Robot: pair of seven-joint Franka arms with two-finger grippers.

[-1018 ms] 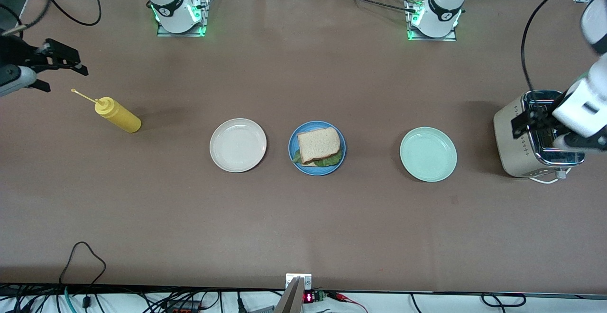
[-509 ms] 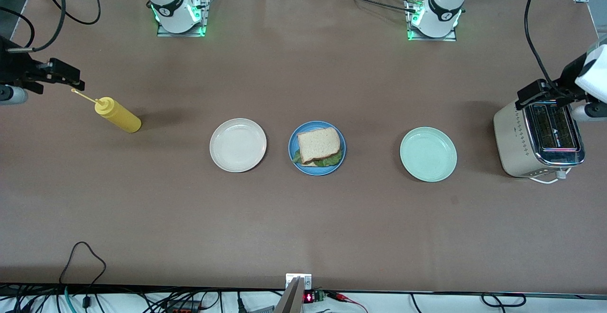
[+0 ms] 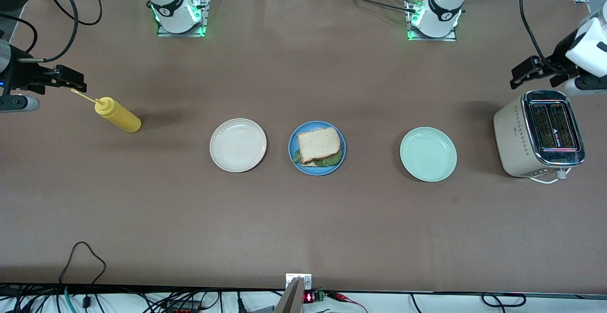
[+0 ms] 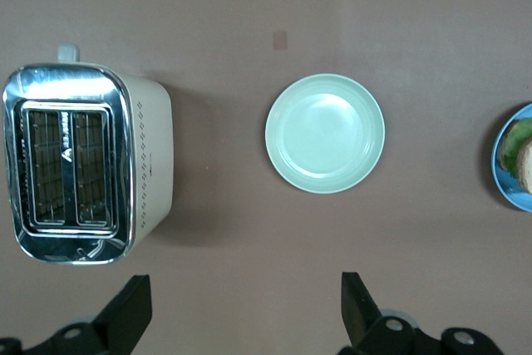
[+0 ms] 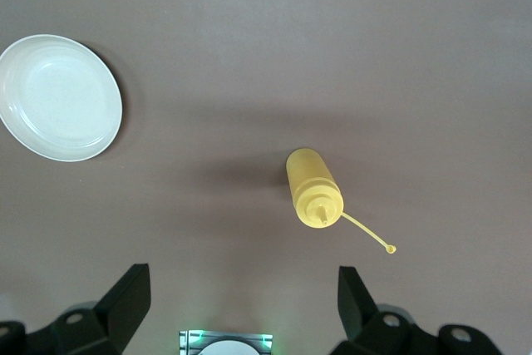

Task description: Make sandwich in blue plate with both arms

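Both tools hung apart and empty: left tool (image 3: pixel 521 73) over the bench by the toaster (image 3: pixel 539 134), right tool (image 3: pixel 71 83) above the mustard bottle (image 3: pixel 117 115). Sandwich (image 3: pixel 318 147) sat stacked on the blue plate (image 3: pixel 295 161) mid-bench, between two bare plates. Job looked finished.

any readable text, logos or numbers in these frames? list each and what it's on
Toaster: a small logo mark with a line of print between the slots, too small to read.
Red lit display on the small board at the table edge nearest the front camera: not legible.
Nothing else carries text.
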